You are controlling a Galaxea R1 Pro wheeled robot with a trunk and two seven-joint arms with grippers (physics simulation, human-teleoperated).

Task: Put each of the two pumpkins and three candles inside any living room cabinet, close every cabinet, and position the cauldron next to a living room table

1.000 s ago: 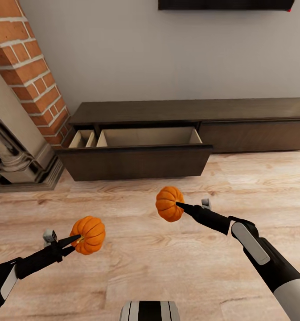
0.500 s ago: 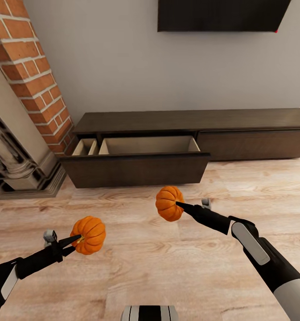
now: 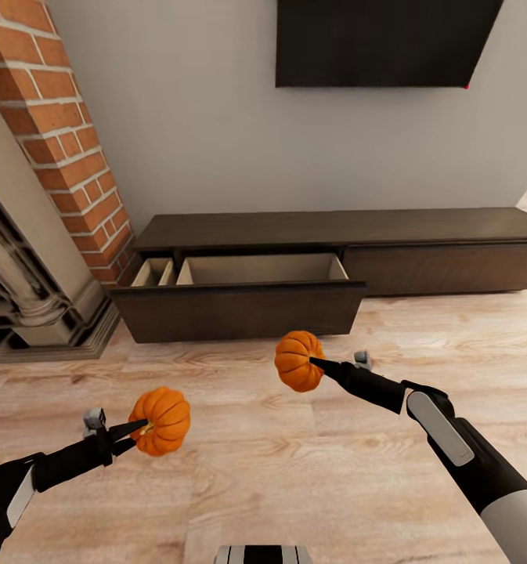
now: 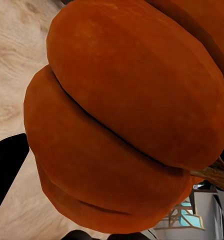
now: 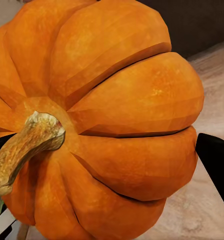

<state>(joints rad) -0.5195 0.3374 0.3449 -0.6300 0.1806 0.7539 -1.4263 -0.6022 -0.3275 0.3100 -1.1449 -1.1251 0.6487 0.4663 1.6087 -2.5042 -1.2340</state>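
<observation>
Head view, largest first: wood floor (image 3: 294, 486), grey wall (image 3: 208, 141), brick fireplace (image 3: 44, 196) at 9 o'clock, dark screen (image 3: 380, 43) at 12. The cabinet (image 3: 333, 258) is seen at centre, w/ 2 fronts: left one pulled out, beige inside bare; right one closed. 2 pumpkins are counted, both off the floor. Left pumpkin (image 3: 161, 421) is clamped at the left gripper (image 3: 138, 429) tips, at 7 o'clock. Right pumpkin (image 3: 297, 360) is pinched by the right gripper (image 3: 316, 363), approx centre, just in front of the pulled-out front. Each gripper is closed onto its pumpkin. 1 pumpkin seen close up per wrist view (image 4: 127, 120) (image 5: 102, 120).
</observation>
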